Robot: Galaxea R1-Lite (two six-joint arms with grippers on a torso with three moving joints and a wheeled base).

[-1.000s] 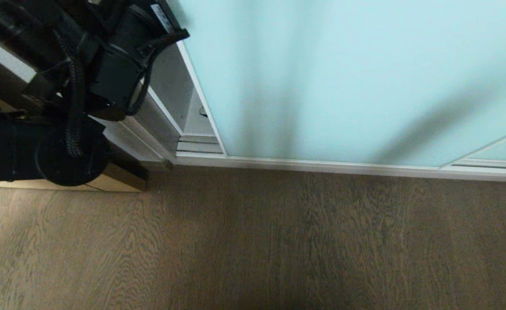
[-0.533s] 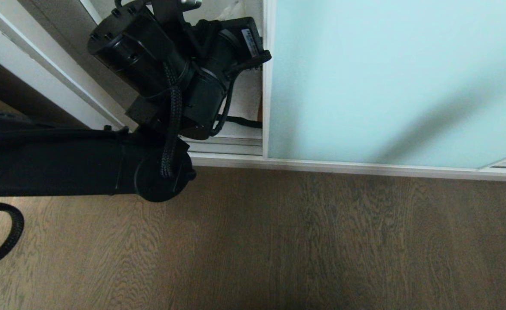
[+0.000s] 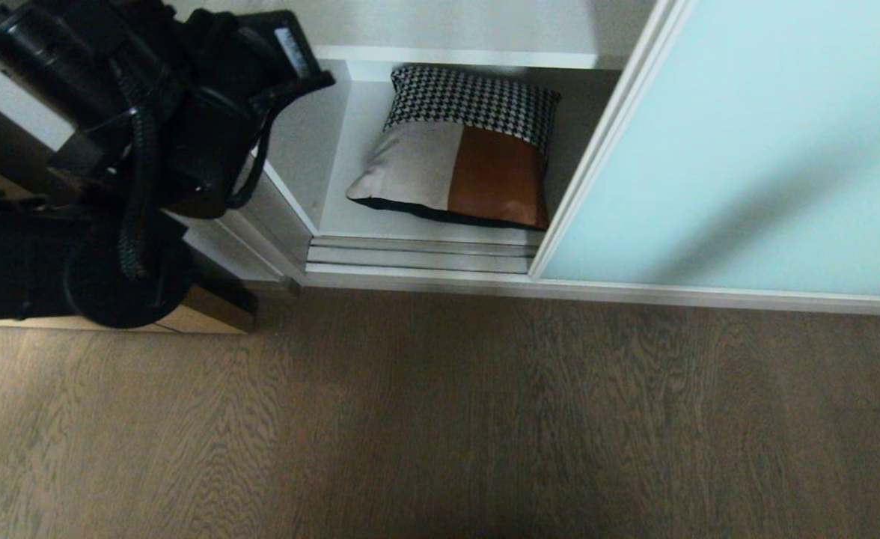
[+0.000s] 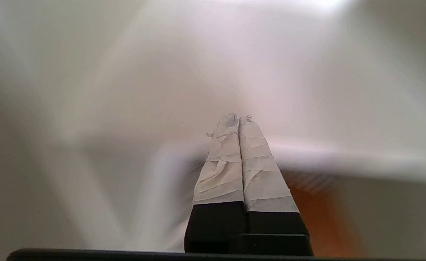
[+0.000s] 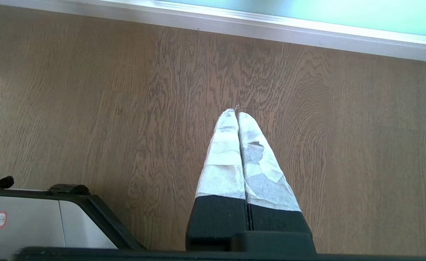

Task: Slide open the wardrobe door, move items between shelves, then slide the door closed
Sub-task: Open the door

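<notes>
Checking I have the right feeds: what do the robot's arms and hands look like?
The left arm is black, with round housings, a braided black cable and a white label. The left hand and right hand have black fingers wrapped in wrinkled white tape.

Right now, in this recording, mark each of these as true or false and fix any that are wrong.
1. The sliding wardrobe door is partly open. True.
2. The cushion lies on the wood floor. False: it rests on a white shelf inside the wardrobe.
3. The left gripper holds the cushion. False: its fingers are shut on nothing.
4. The right gripper is shut, pointing at the floor. True.
5. The cushion has a houndstooth panel. True.
</notes>
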